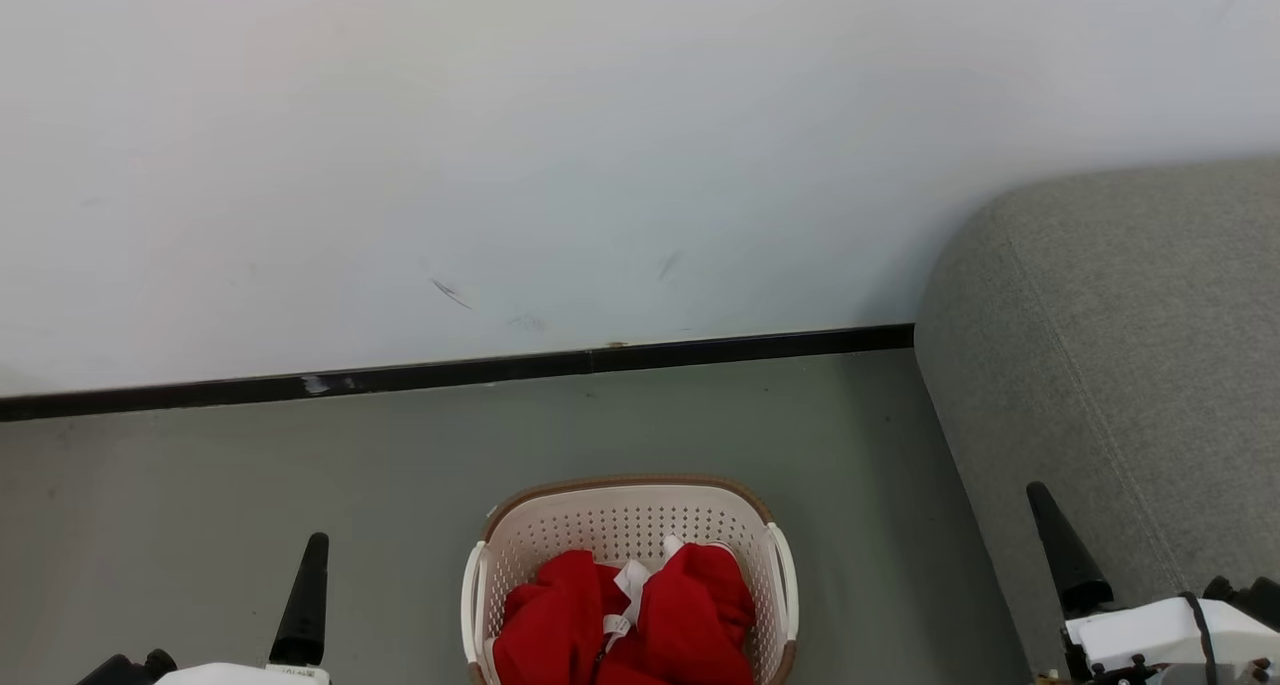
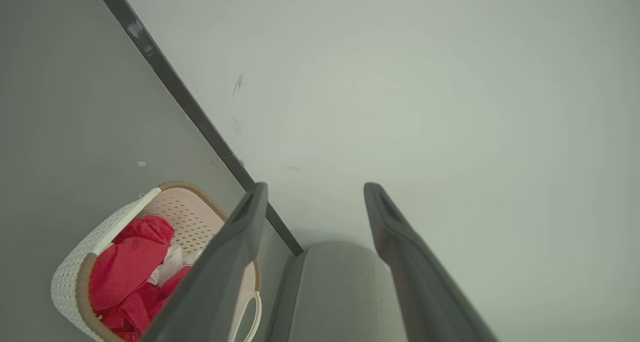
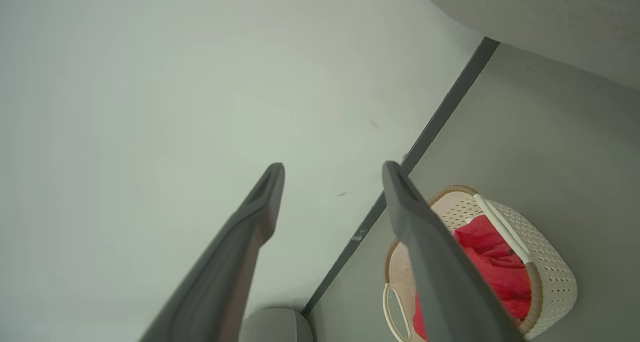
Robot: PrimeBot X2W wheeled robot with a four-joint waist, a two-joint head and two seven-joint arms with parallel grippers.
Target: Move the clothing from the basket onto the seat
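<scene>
Clothing (image 1: pixel 560 620) lies in the basket (image 1: pixel 630 484) on the floor (image 1: pixel 250 485), between both pincers and apart from them. Left pincer (image 2: pixel 315 189) and right pincer (image 3: pixel 334 167): fingers spread wide, holding nothing. Seat (image 1: pixel 1130 345) stands right of the basket.

The basket (image 1: pixel 620 520), holding clothing (image 1: pixel 560 620), sits left of the seat (image 1: pixel 1130 365).

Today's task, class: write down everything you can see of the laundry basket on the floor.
The basket is an oval, cream-white tub that looks like plastic, its walls pierced with rows of small holes, topped by a brown rim, with a white loop handle on each side. It stands upright on the grey floor, left of the grey seat and apart from it. Crumpled red clothing with white trim lies inside.
</scene>
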